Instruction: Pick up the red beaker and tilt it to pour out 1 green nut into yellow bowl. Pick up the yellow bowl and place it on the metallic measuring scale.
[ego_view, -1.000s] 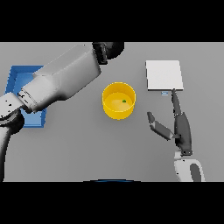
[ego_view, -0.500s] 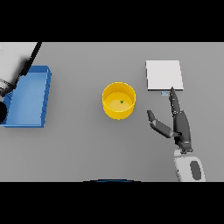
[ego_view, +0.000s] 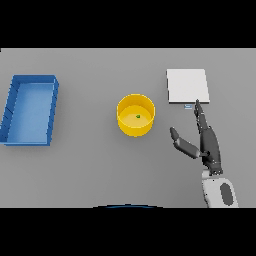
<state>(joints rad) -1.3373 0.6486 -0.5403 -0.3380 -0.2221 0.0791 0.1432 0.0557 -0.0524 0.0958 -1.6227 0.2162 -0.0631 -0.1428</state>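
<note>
We find the yellow bowl (ego_view: 136, 115) standing upright near the middle of the grey table (ego_view: 90, 165), with 1 green nut (ego_view: 138, 117) lying on its floor, slightly right of centre. The scale (ego_view: 187, 86), a pale square plate, lies flat to the right of the bowl and a little farther from the robot; the 2 are apart, with bare table between them. We see only the right hand (ego_view: 209, 145), entering from the lower right on its white forearm. Its fingers (ego_view: 202, 119) are straight and held together, pointing away from the robot, their tips just short of the scale's near edge by a small marking there; whether they touch that marking we cannot tell. The thumb (ego_view: 182, 143) is spread well out to the left, toward the bowl but clear of it. The hand holds nothing. A blue tray (ego_view: 54, 111) lies at the far left, well apart from the bowl.
</note>
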